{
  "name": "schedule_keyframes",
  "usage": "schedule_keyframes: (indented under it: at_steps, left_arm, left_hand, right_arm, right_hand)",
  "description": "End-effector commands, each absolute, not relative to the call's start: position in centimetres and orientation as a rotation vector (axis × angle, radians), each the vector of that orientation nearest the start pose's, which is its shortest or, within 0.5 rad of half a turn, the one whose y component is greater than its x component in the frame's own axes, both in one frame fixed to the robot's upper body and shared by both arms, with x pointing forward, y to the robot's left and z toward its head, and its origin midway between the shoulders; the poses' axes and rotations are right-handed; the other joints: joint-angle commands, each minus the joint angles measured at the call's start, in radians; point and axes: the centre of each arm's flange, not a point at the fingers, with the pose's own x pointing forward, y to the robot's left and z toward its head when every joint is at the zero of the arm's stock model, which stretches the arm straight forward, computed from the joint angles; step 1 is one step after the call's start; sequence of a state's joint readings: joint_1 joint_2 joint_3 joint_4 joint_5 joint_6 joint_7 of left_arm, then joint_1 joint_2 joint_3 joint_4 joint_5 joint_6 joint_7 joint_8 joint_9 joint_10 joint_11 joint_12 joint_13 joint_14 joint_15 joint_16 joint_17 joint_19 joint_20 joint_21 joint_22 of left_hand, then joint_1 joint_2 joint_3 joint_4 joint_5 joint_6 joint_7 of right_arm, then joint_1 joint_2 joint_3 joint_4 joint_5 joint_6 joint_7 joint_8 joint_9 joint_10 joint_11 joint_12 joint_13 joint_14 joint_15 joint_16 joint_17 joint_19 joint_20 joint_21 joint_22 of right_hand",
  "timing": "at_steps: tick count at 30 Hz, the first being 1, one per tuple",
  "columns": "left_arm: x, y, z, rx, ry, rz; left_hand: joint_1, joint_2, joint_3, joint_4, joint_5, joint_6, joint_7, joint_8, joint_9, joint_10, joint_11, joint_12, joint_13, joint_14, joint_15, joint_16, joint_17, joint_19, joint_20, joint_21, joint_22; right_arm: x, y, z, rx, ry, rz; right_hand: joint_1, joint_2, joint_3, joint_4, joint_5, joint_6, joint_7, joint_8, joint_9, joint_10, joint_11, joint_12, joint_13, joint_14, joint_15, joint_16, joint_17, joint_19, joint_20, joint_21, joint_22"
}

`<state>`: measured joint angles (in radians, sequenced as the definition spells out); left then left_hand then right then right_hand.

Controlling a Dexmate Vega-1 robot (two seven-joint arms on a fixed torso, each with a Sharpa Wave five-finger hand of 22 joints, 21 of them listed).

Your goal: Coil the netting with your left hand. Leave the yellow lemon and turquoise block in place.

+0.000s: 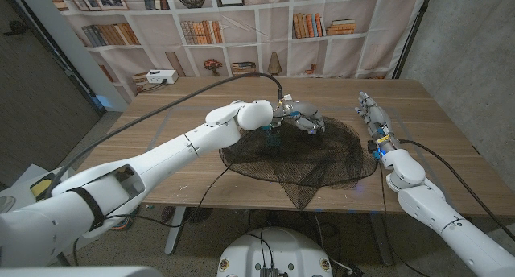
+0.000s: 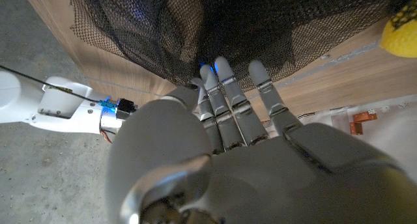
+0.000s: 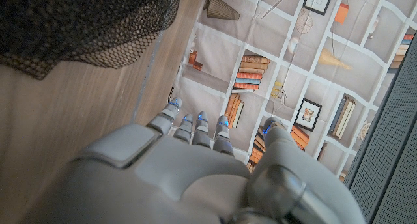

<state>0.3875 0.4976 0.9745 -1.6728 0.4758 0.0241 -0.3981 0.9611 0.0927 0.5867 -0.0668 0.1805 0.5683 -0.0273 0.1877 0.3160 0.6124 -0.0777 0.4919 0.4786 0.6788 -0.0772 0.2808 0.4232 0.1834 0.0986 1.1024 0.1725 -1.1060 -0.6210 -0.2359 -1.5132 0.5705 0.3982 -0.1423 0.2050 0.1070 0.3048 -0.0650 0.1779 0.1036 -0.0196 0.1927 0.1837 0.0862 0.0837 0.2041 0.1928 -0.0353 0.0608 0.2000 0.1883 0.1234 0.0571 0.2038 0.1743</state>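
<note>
The black netting [image 1: 299, 155] lies spread loosely over the middle of the wooden table [image 1: 177, 140], one corner hanging towards the near edge. My left hand [image 1: 304, 117] reaches over the netting's far edge. In the left wrist view its fingers [image 2: 225, 87] stretch out with their tips against the bunched netting [image 2: 195, 28], and nothing is plainly gripped. A bit of the turquoise block [image 1: 273, 130] shows under that wrist. The yellow lemon [image 2: 399, 30] lies partly under the netting's edge. My right hand [image 1: 370, 112] stands on the table just right of the netting, fingers extended, holding nothing.
A white box [image 1: 163, 76] sits at the table's far left corner. A black cable [image 1: 233, 82] runs along my left arm. A bookshelf backdrop [image 1: 241, 27] stands behind the table. Bare wood lies left of the netting and along the far edge.
</note>
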Motion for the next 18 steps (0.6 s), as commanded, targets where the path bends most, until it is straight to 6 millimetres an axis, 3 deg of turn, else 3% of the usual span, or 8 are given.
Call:
schedule_keyframes:
  at_steps: [1, 4, 7, 9, 14, 17, 18]
  left_arm:
    - [57.0, -2.3, 3.5, 1.682, -0.767, -0.645]
    - [56.7, -2.3, 3.8, 1.69, -0.785, -0.623]
    - [56.6, -2.1, 4.2, 1.683, -0.809, -0.609]
    - [56.5, -2.1, 4.5, 1.677, -0.832, -0.592]
    - [56.8, -2.2, 5.2, 1.688, -0.859, -0.551]
    - [57.2, -2.5, 5.9, 1.711, -0.851, -0.532]
    - [57.4, -2.6, 6.1, 1.721, -0.849, -0.524]
  left_hand:
    - [-0.055, -0.056, -0.054, -0.016, -0.001, -0.172, -0.023, -0.019, -0.044, -0.141, 0.025, -0.129, -0.06, -0.177, -0.006, -0.075, -0.059, -0.076, 0.029, -0.052, 0.001]
    - [-0.091, -0.088, -0.118, -0.02, 0.001, -0.284, -0.036, -0.014, -0.076, -0.24, 0.041, -0.204, -0.093, -0.289, 0.016, -0.088, -0.082, -0.122, 0.034, -0.092, 0.002]
    - [-0.129, -0.1, -0.167, -0.011, 0.009, -0.366, -0.027, -0.014, -0.098, -0.318, 0.052, -0.253, -0.113, -0.391, 0.051, -0.097, -0.104, -0.169, 0.037, -0.129, 0.003]
    - [-0.151, -0.115, -0.198, -0.008, 0.013, -0.383, -0.028, -0.007, -0.108, -0.36, 0.02, -0.274, -0.123, -0.44, 0.058, -0.098, -0.119, -0.193, 0.031, -0.151, 0.003]
    - [-0.174, -0.107, -0.221, 0.002, 0.02, -0.37, -0.051, 0.006, -0.114, -0.388, -0.008, -0.282, -0.132, -0.491, 0.069, -0.097, -0.135, -0.24, 0.043, -0.184, 0.003]
    - [-0.176, -0.081, -0.217, 0.008, 0.022, -0.359, -0.052, 0.01, -0.115, -0.39, 0.005, -0.282, -0.135, -0.489, 0.075, -0.089, -0.138, -0.241, 0.049, -0.189, 0.004]
    - [-0.179, -0.077, -0.219, 0.01, 0.021, -0.358, -0.052, 0.01, -0.116, -0.393, 0.02, -0.282, -0.136, -0.488, 0.077, -0.087, -0.139, -0.241, 0.049, -0.191, 0.004]
  right_arm:
    - [58.5, -35.1, -5.8, -0.021, -0.689, 0.032]
    - [58.4, -35.1, -5.6, -0.026, -0.697, 0.035]
    - [58.3, -35.2, -5.3, -0.03, -0.708, 0.038]
    - [58.1, -35.1, -5.2, -0.032, -0.716, 0.039]
    - [57.6, -35.0, -4.6, -0.039, -0.74, 0.048]
    - [57.3, -34.8, -4.3, -0.046, -0.753, 0.053]
    - [57.1, -34.8, -4.2, -0.047, -0.759, 0.055]
  right_hand:
    - [-0.005, 0.002, 0.003, 0.0, 0.002, 0.008, -0.005, 0.0, 0.003, 0.009, 0.007, -0.001, 0.004, 0.005, 0.005, -0.002, 0.004, 0.005, 0.004, -0.002, 0.003]
    - [-0.006, 0.001, 0.002, 0.0, 0.002, 0.009, -0.005, 0.0, 0.003, 0.008, 0.007, -0.001, 0.004, 0.005, 0.006, -0.002, 0.004, 0.005, 0.004, -0.002, 0.003]
    - [-0.008, 0.0, 0.001, 0.0, 0.001, 0.009, -0.005, 0.0, 0.003, 0.008, 0.005, -0.001, 0.004, 0.006, 0.007, -0.002, 0.004, 0.005, 0.005, -0.002, 0.003]
    - [-0.009, -0.001, 0.001, 0.001, 0.001, 0.009, -0.005, 0.0, 0.003, 0.008, 0.005, -0.001, 0.004, 0.006, 0.007, -0.002, 0.004, 0.006, 0.005, -0.002, 0.003]
    - [-0.01, -0.002, 0.0, 0.001, 0.001, 0.01, -0.005, 0.0, 0.003, 0.009, 0.007, -0.001, 0.004, 0.006, 0.007, -0.002, 0.004, 0.008, 0.006, -0.001, 0.003]
    - [-0.011, -0.003, 0.0, 0.001, 0.002, 0.011, -0.005, 0.001, 0.003, 0.011, 0.007, 0.0, 0.004, 0.007, 0.007, -0.002, 0.004, 0.008, 0.005, -0.001, 0.003]
    - [-0.011, -0.003, 0.0, 0.001, 0.002, 0.012, -0.005, 0.001, 0.003, 0.011, 0.006, 0.0, 0.004, 0.007, 0.007, -0.002, 0.004, 0.008, 0.006, -0.001, 0.003]
